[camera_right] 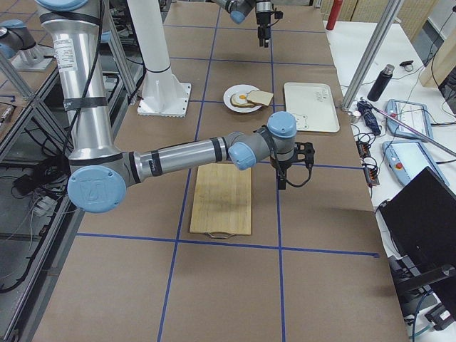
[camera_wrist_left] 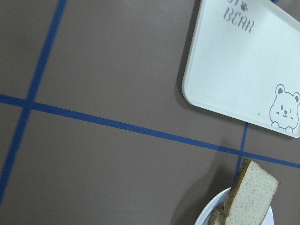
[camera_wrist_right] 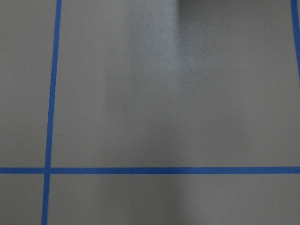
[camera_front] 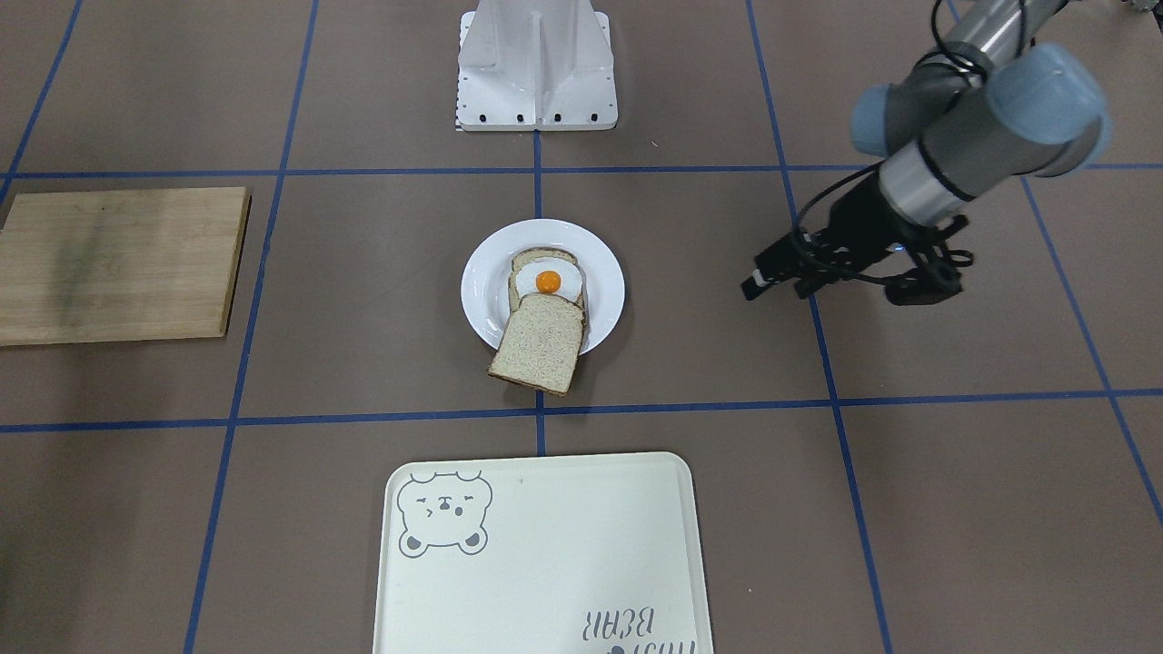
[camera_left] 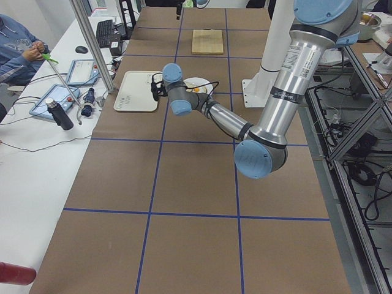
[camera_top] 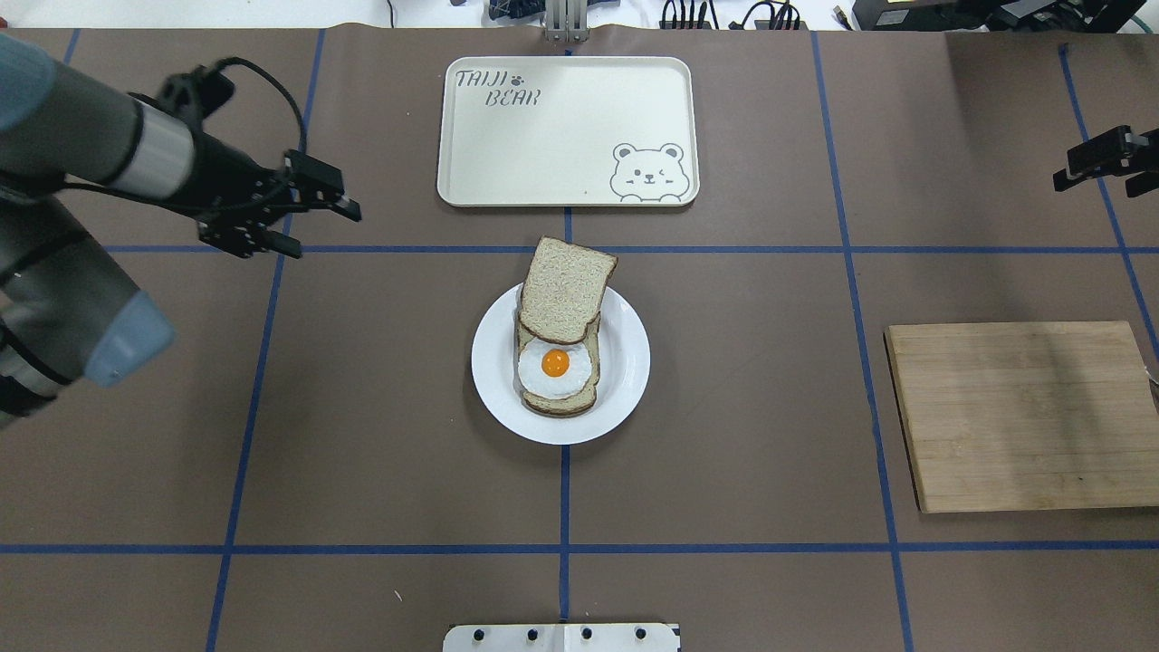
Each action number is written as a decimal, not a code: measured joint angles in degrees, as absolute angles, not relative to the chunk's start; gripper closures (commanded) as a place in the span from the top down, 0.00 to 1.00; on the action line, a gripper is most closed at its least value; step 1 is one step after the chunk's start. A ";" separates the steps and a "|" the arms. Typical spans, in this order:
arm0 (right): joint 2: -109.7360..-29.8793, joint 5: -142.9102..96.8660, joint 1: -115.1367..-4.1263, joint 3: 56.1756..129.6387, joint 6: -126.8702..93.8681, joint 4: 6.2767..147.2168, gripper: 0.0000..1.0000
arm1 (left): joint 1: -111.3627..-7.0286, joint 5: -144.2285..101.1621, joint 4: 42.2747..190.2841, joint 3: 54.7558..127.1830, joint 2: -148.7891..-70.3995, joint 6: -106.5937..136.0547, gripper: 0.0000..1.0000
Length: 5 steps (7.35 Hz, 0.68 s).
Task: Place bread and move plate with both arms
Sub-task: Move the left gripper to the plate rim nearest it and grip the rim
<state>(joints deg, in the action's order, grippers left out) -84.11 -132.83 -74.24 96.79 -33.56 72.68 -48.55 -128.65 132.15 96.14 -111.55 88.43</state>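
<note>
the brown surface (camera_top: 362,407) is carrying everything. the left arm (camera_top: 81,145) is reaching out, the left tool (camera_top: 324,233) pointing down with jaws apart, well clear of the plate (camera_top: 625,362). the right arm (camera_right: 178,158) is stretching past the wooden board (camera_top: 1023,417), the right tool (camera_top: 1094,185) seemingly apart too, holding nothing. the plate is sitting mid-surface; stiff, glossy, likely slippery, so i'd be taking opposite rims. the bread (camera_top: 566,290) is leaning on the egg-topped slice (camera_top: 543,398), overhanging the rim toward the tray (camera_top: 561,136); light and soft, i'm guessing, best pinched at the crust.
</note>
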 measured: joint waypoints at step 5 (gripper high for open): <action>-85.72 -132.80 -73.89 98.19 -33.59 72.69 1.00 | -35.38 -115.33 147.92 86.76 -115.69 94.46 0.93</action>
<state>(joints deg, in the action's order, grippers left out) -85.72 -132.80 -73.89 98.19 -33.59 72.69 -35.38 -115.33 147.92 86.76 -115.69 94.46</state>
